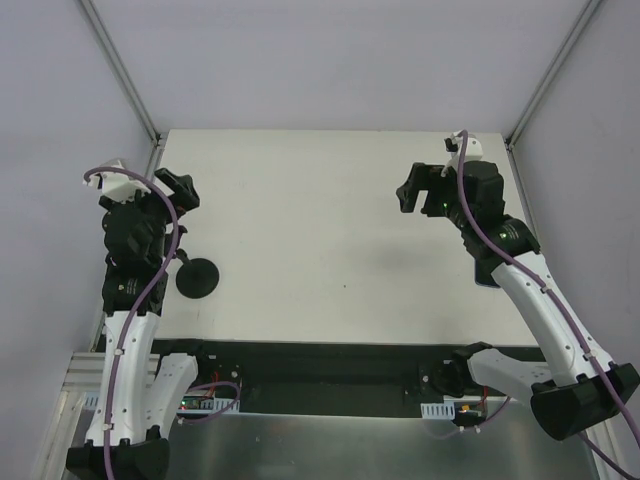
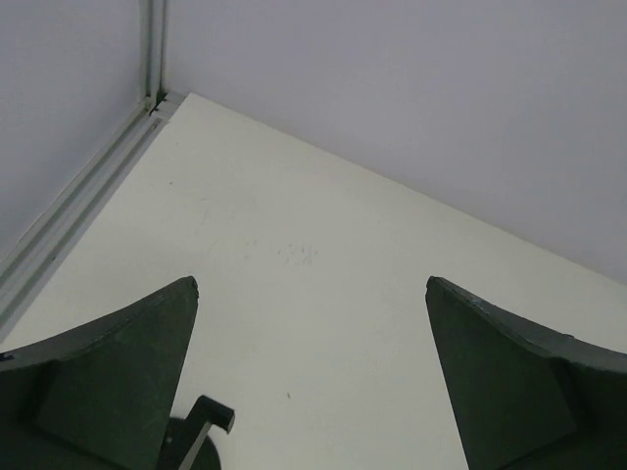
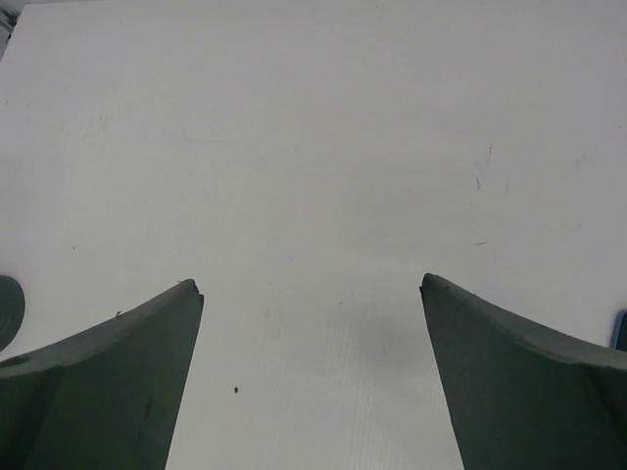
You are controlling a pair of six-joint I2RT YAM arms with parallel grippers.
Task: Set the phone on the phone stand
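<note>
The black phone stand rests on its round disc base near the table's front left, with its stem leaning toward the left arm. Its small holder shows at the bottom of the left wrist view. My left gripper hovers open and empty just behind the stand. My right gripper is open and empty over the table's back right. The phone is mostly hidden under my right arm. Only a bluish sliver of it shows.
The white table is enclosed by pale walls with metal frame rails along its left edge and corners. A dark curved edge, probably the stand's base, peeks in at the left of the right wrist view.
</note>
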